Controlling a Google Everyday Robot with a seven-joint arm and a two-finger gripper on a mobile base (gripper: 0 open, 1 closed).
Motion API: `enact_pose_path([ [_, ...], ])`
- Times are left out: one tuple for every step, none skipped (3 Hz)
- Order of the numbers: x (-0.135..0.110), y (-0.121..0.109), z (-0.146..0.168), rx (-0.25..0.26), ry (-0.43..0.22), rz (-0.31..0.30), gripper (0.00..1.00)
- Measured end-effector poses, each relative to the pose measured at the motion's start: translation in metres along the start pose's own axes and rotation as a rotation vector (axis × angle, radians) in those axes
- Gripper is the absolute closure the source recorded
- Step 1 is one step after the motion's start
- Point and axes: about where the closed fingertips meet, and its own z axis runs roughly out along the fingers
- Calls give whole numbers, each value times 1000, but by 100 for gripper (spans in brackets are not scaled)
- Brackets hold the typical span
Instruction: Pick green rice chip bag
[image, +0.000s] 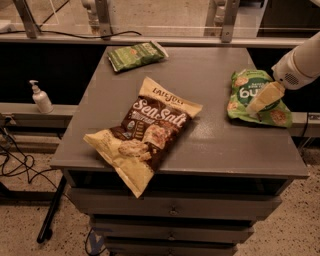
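On the table (210, 75), gripper (261, 102) hangs over the green bag (243, 90) near the right edge, opening can't be told; reach step, next: lower and clamp.

Bright green, white-lettered green rice chip bag (241, 86) under cream gripper (260, 102); cream-and-brown Sea Salt bag (150, 131); grey table (210, 70).

3 bags (150, 131) on grey table (210, 75), gripper (265, 98) above
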Motion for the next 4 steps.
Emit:
enact_pose_path([
  [11,-2,12,-14,2,91,19],
  [15,-5,18,-22,0,138,41],
  [12,-5,19,-34,-10,153,65],
  [-6,-1,17,-58,-39,124,88],
])
